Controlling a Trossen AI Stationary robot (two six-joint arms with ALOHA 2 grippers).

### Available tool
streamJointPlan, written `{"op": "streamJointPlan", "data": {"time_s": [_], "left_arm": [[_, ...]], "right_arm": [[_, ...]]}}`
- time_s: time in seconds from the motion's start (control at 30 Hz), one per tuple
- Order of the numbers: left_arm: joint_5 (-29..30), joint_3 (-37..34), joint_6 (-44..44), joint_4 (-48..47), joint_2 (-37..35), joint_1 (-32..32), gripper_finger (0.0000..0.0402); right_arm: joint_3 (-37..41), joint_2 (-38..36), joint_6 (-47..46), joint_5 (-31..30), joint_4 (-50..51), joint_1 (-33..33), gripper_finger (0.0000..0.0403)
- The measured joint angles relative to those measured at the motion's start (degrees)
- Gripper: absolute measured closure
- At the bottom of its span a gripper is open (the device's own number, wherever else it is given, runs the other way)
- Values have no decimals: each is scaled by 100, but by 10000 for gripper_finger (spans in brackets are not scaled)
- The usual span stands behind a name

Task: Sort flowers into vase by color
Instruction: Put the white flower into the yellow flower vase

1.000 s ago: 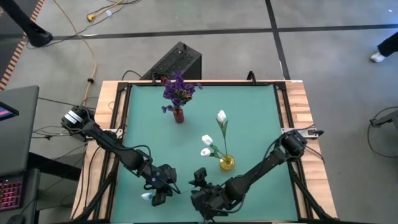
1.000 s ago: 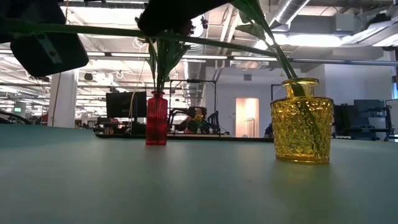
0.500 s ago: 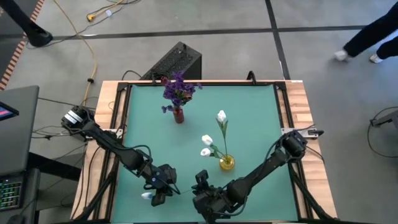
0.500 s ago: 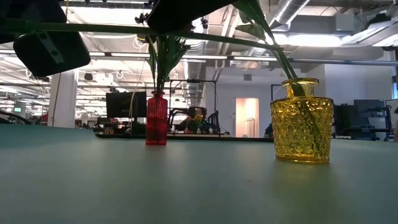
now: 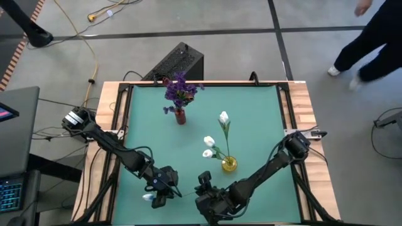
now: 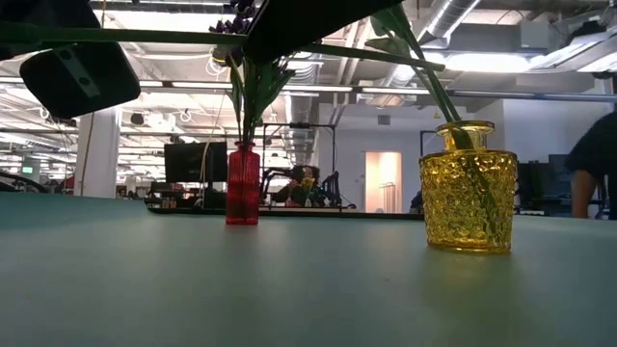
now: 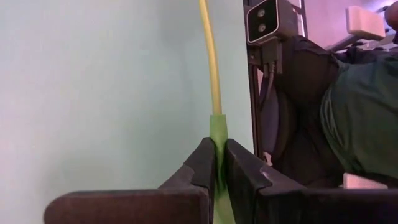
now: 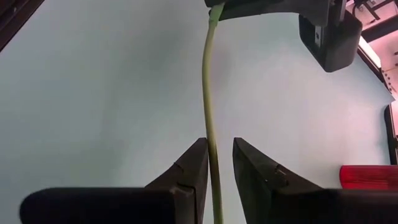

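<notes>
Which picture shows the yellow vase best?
The low view: the yellow vase stands close, side-on, with green stems inside. The high view shows it small from above, holding white flowers. Neither wrist view shows it.

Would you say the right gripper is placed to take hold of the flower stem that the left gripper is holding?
Probably yes: the stem already runs between the right gripper's open fingers, while the left gripper is shut on its other end. Nothing visible blocks the closing.
</notes>
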State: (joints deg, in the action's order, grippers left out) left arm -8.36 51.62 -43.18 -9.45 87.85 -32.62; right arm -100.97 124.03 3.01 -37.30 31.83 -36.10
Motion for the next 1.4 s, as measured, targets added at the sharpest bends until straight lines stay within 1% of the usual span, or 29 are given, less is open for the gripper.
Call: {"op": "streamJointPlan", "data": {"time_s": [0.2,0.37,0.5,0.6,0.7,0.77,0.87,1.0,1.1,1.17,1.23,1.3,1.37,1.4], "left_arm": [[-4,0,108,0,0,0,390],[-4,0,197,0,0,0,390],[50,0,201,0,0,0,390],[133,-2,277,54,0,-4,385],[112,-9,595,285,2,-18,363],[104,-7,834,532,2,-33,340],[122,136,1190,601,-10,-3,302],[333,392,1839,615,-146,24,262],[704,481,2418,617,-399,-45,244],[1140,459,2809,660,-698,-120,239],[1693,347,3187,653,-1069,-233,237],[2267,166,3530,753,-1426,-356,237],[2616,-164,3863,1089,-1778,-457,237],[2690,-360,4002,1365,-1927,-489,237]], "right_arm": [[0,0,-6,0,0,-24,308],[0,0,-28,0,-9,-37,341],[0,0,-296,7,-2,-47,374],[0,0,-449,9,6,-68,376],[2,-2,-618,228,72,-70,376],[2,-2,-731,474,130,-70,376],[2,-2,-716,770,188,-100,376],[2,-12,-713,882,233,-142,376],[2,-24,-845,903,328,-173,376],[34,-24,-921,915,324,-185,376],[254,-123,-893,943,39,-231,376],[697,-361,-860,968,-562,-252,376],[1319,-733,-766,1051,-1465,-277,376],[1715,-955,-716,1078,-2047,-286,376]]}}
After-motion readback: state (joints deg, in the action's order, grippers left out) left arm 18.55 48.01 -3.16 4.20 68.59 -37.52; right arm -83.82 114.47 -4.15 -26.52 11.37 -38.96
